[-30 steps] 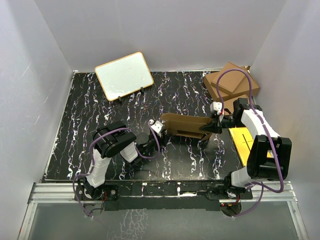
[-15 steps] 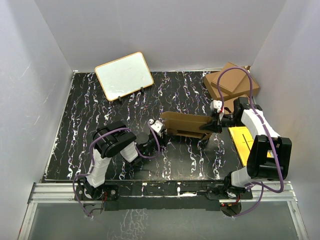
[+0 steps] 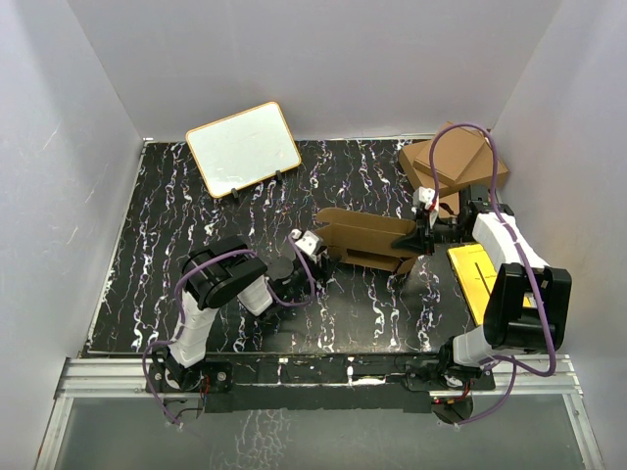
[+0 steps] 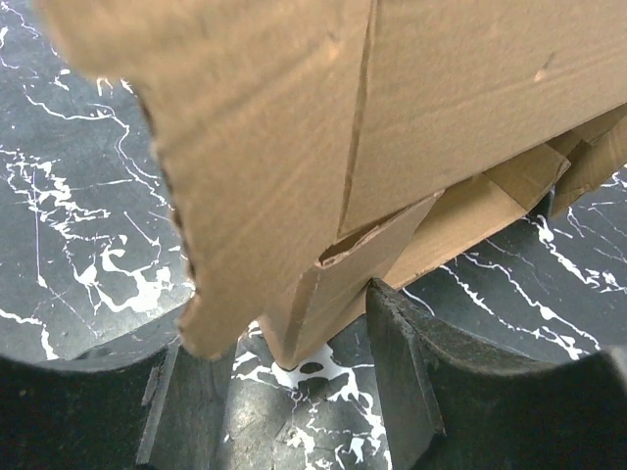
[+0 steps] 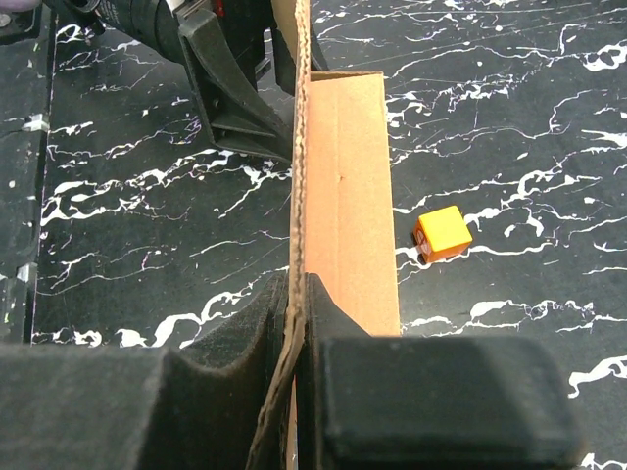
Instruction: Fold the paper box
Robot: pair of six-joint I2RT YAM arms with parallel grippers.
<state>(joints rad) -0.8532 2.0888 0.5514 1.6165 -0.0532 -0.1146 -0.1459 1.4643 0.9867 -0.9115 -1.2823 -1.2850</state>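
Paper box [image 3: 367, 237], brown creased corrugated card, is pinched thin-edge-on by the right gripper [image 5: 297, 304]. Left gripper [image 4: 294, 387] jaws are spread around one folded corner.

Right claw [image 3: 421, 233] is drawing back toward the far wall, carrying its end of the paper box [image 3: 367, 238] with it. The box is lifting and tipping. Its far edge is now standing further back over the surface [image 3: 196, 225], and more of its broad face is showing from above. Left claw [image 3: 313, 245] is spreading its jaws wider about the box's other end and is turning a little at the wrist. The purple cable [image 3: 470, 127] looping off the right arm is swinging up and back over the stacked cartons [image 3: 460, 162].
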